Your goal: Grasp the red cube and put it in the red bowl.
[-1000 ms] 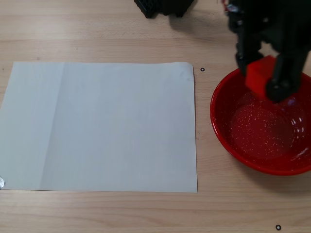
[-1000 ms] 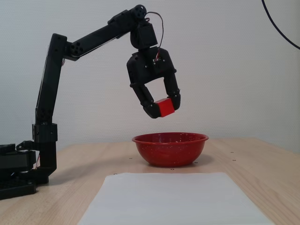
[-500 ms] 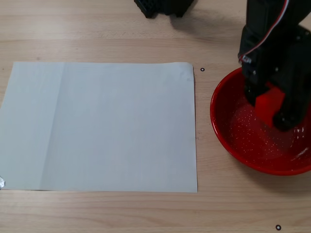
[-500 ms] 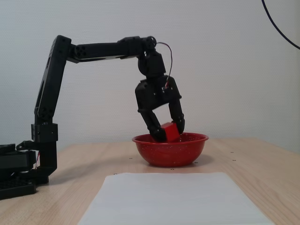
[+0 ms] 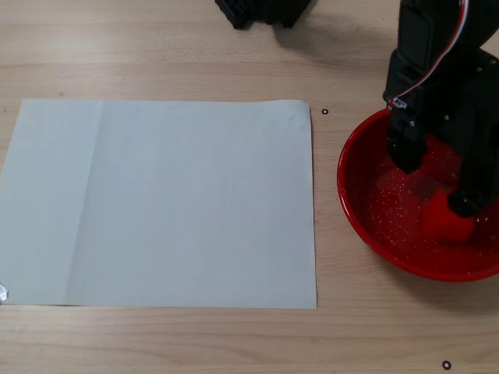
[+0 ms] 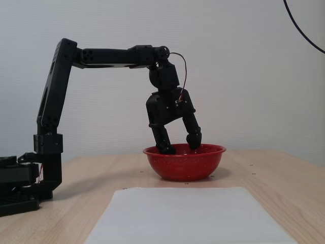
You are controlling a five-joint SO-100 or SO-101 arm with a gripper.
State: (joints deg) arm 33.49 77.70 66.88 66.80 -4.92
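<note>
Claw (image 5: 438, 181) spread wide, one red cube (image 5: 450, 222) loose inside one red bowl (image 5: 355, 210)

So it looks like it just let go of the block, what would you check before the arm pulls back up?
1. Red cube inside the red bowl: ok, it lies on the bowl's floor in the fixed view from above.
2. Gripper open: ok, the fingers are spread with a clear gap in both fixed views.
3. Cube free of the fingers: cannot tell; one fingertip overlaps the cube's edge from above.
4. Fingertips clear of the bowl rim: not ok yet; in the side view the tips sit at or below rim level.
5. Bowl upright on the table: ok.
6. White paper out of the way: ok.
</note>
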